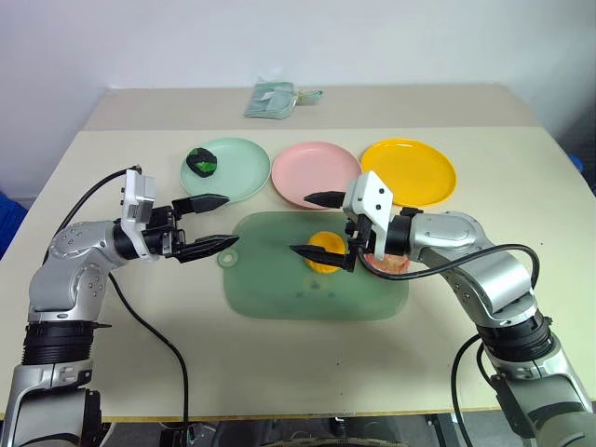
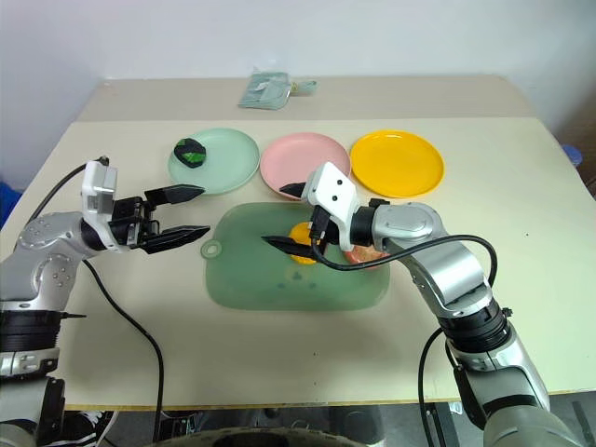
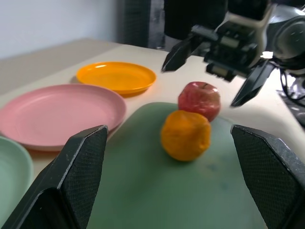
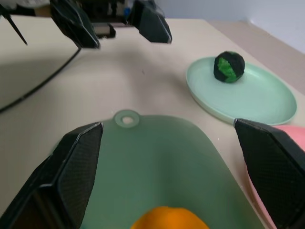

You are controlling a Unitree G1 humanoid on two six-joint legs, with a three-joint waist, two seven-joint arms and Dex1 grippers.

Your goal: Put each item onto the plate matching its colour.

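Note:
The black-and-green ball (image 1: 201,161) lies on the mint green plate (image 1: 240,175) at the back left. The pink plate (image 1: 315,174) and the yellow-orange plate (image 1: 410,171) beside it hold nothing. On the translucent green mat (image 1: 307,291) sits the yellow-orange fruit (image 1: 325,252), with the pink-red apple (image 3: 199,100) just to its right, partly hidden by my right arm. My right gripper (image 1: 300,223) is open, pointing left, its fingers above and to the left of the orange fruit. Left of the mat, my left gripper (image 1: 231,220) is open and empty, pointing right.
A crumpled greenish packet (image 1: 272,98) lies at the back of the table. Black cables trail from both arms over the table's front part. The mat has a round tab (image 4: 127,117) on its left edge.

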